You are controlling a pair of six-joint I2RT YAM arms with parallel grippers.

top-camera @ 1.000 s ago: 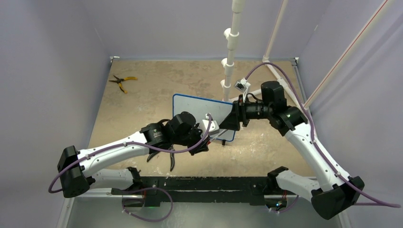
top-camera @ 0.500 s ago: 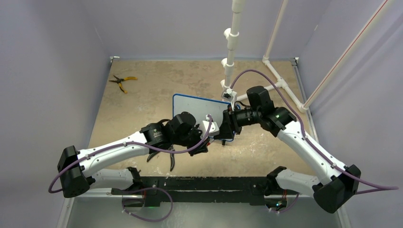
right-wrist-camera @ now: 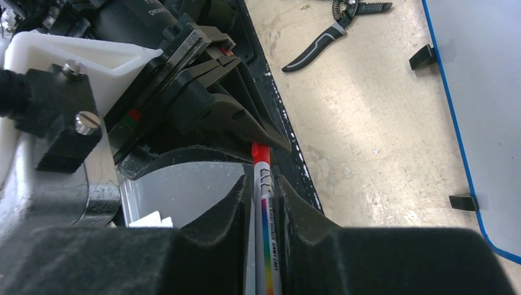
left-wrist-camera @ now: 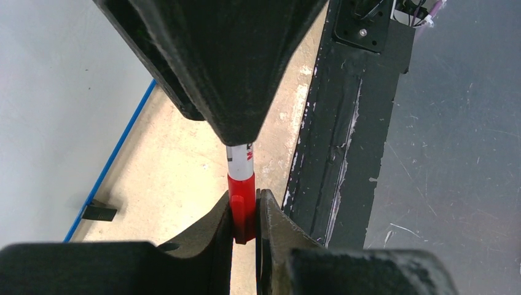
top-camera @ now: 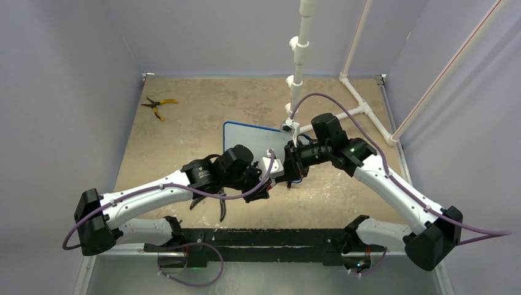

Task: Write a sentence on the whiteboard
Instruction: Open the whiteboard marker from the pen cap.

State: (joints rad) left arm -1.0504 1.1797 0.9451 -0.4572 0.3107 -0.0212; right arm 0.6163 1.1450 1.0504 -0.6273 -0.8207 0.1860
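Note:
The whiteboard [top-camera: 253, 136], glossy white with a blue frame, lies mid-table behind both wrists; its edge shows in the left wrist view [left-wrist-camera: 55, 92] and the right wrist view [right-wrist-camera: 485, 92]. No sentence is written yet; the board parts I see are blank. My left gripper [left-wrist-camera: 244, 203] is shut on the red cap [left-wrist-camera: 242, 212] of a marker. My right gripper [right-wrist-camera: 263, 184] faces it from the opposite side, shut on the marker's white barrel [right-wrist-camera: 265, 212] with the rainbow stripe. In the top view the two grippers [top-camera: 284, 171] meet tip to tip over the board's near right corner.
Yellow-handled pliers [top-camera: 158, 106] lie at the far left of the table. Black-handled pliers [right-wrist-camera: 325, 37] lie near my left arm. A white pipe frame [top-camera: 298, 74] stands at the back right. The black base rail [top-camera: 264, 236] runs along the near edge.
My right arm has swung left up to the left gripper, and its jaws have closed around the marker barrel. The left arm has stayed still, holding the cap.

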